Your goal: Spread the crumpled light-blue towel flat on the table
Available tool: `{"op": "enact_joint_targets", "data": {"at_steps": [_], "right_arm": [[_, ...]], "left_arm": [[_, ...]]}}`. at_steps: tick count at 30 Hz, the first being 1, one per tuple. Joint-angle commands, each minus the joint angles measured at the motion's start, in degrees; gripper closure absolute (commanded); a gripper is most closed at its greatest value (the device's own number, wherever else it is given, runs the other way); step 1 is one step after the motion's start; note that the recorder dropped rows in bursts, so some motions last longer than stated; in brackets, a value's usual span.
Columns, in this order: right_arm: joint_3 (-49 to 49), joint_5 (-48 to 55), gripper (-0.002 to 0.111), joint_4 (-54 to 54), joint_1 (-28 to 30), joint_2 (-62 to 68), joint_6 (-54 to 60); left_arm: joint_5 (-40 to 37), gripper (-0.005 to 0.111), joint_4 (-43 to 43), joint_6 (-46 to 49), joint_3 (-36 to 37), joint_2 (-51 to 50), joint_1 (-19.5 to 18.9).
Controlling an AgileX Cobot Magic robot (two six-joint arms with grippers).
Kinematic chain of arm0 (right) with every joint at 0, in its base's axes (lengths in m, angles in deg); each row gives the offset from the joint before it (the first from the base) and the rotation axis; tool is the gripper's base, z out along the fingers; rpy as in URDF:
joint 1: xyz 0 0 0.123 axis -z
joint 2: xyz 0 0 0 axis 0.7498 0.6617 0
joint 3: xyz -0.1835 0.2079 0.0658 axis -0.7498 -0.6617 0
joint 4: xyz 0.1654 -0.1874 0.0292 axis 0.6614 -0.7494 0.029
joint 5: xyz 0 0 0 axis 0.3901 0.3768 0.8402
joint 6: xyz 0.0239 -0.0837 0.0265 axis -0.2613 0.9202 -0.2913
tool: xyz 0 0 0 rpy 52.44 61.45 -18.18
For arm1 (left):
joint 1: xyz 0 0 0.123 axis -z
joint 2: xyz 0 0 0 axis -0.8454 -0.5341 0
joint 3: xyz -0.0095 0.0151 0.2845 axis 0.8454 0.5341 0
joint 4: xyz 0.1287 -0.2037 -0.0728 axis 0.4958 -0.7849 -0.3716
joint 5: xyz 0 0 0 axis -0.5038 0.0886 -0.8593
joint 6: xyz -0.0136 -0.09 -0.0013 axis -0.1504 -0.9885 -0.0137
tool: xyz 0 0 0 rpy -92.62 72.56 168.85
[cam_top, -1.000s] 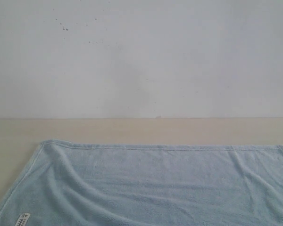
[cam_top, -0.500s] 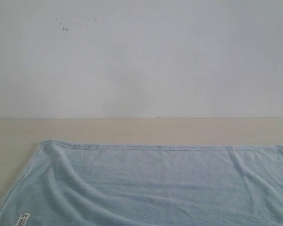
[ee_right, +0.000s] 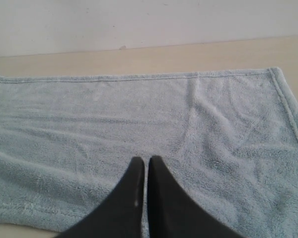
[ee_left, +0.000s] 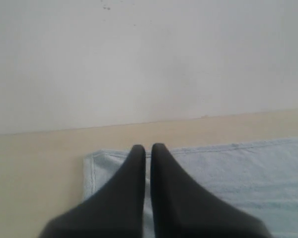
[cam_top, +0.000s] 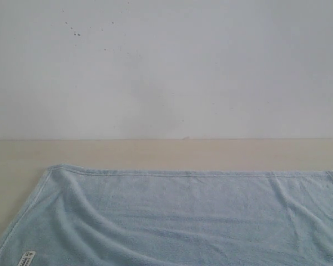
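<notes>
Towel point(cam_top: 188, 216) spread on table point(cam_top: 166, 154), both grippers pinched together, empty.
Exterior: towel lies flat with soft ripples, white label point(cam_top: 26, 258) low on the left. Left wrist: left gripper point(ee_left: 147, 148) fingers pressed together, holding nothing, near a towel corner. Right wrist: right gripper point(ee_right: 142, 159) likewise, over the towel's middle.

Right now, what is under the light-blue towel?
The towel lies spread on the pale beige table, which shows beyond the towel's far edge. Whether anything else lies beneath cannot be seen: the cloth covers that part, with only shallow folds.
</notes>
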Motion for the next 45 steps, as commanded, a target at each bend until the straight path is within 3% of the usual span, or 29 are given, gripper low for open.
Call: {"op": "enact_joint_targets", "data": {"at_steps": [1,4,6,8,13,45], "right_arm": [[0.1,-0.1,0.106,-0.8,0.2,-0.2,0.4],[0.1,-0.1,0.106,-0.8,0.2,-0.2,0.4],[0.1,-0.1,0.106,-0.8,0.2,-0.2,0.4],[0.1,-0.1,0.106,-0.8,0.2,-0.2,0.4],[0.1,-0.3,0.106,-0.8,0.2,-0.2,0.4],[0.1,0.4,0.106,-0.8,0.2,-0.2,0.4]], "left_arm": [[0.3,0.103,11.3,-17.4,2.8,2.0,-2.9],[-3.4,0.103,32.4,-43.7,5.4,4.2,-4.4],[-4.2,0.103,38.3,-58.5,8.4,6.2,-4.4],[-4.6,0.103,39.5,-62.4,9.6,8.4,-4.4],[-6.7,0.103,37.1,-55.3,9.6,8.4,-4.4],[-6.0,0.103,37.7,-48.4,9.6,8.4,-4.4]]}}
